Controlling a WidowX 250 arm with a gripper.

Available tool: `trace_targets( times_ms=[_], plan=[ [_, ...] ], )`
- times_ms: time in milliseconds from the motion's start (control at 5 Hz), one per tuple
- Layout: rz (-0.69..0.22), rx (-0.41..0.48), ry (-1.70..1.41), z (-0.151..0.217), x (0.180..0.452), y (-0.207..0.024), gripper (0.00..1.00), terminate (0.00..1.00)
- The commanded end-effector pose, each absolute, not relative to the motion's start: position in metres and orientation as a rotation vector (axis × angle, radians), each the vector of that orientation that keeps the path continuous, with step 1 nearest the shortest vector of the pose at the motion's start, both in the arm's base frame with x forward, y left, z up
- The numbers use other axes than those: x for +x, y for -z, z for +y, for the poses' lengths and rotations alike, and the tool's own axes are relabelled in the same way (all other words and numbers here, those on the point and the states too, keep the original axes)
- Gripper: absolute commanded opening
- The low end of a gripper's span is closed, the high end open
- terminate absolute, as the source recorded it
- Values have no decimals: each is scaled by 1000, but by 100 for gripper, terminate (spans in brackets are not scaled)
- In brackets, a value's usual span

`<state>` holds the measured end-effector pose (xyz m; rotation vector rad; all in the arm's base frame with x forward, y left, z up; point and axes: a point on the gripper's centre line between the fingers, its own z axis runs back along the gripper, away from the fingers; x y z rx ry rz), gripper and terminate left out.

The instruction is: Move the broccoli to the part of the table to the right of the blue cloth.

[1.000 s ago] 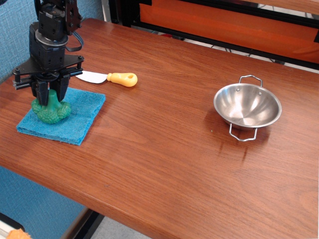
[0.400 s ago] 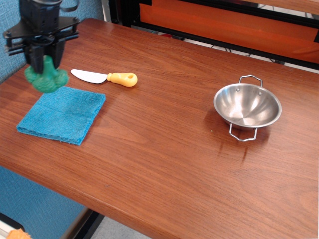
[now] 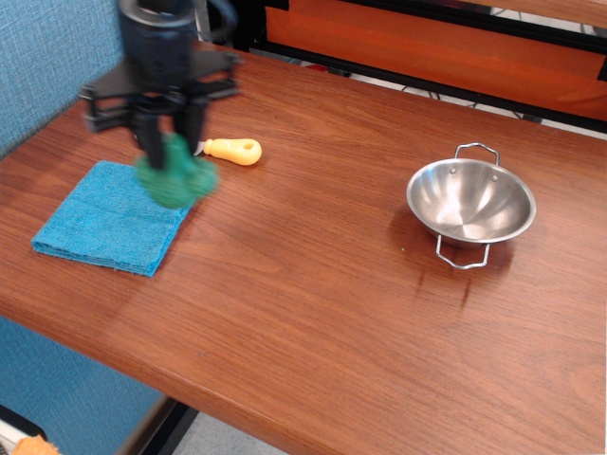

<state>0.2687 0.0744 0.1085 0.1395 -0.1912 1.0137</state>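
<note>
While the pincer (image 3: 169, 137) grips its stalk, the blurred broccoli (image 3: 176, 180) seemingly hangs head-down.

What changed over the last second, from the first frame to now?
The gripper, shut on the broccoli, lifted it off the blue cloth, then carried it rightward; it now hangs blurred over the cloth's right edge, hiding the knife blade. Unmoved: the cloth, the yellow-handled knife, the steel bowl on the table.
</note>
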Motion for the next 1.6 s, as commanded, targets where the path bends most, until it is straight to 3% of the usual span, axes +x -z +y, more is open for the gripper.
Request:
trace_targets(
  times_ms=[0,400,600,800,1200,1400],
  plan=[
    [-152,-18,-707,-11,258,-119,0,0],
    [-70,-98,-426,-94,240,-100,0,0],
    [-35,-80,-383,-117,237,-83,0,0],
    [-23,-80,-364,-125,239,-68,0,0],
    [-14,-59,-350,-135,242,-58,0,0],
    [5,-30,-329,-133,245,-60,100,0]
  ],
)
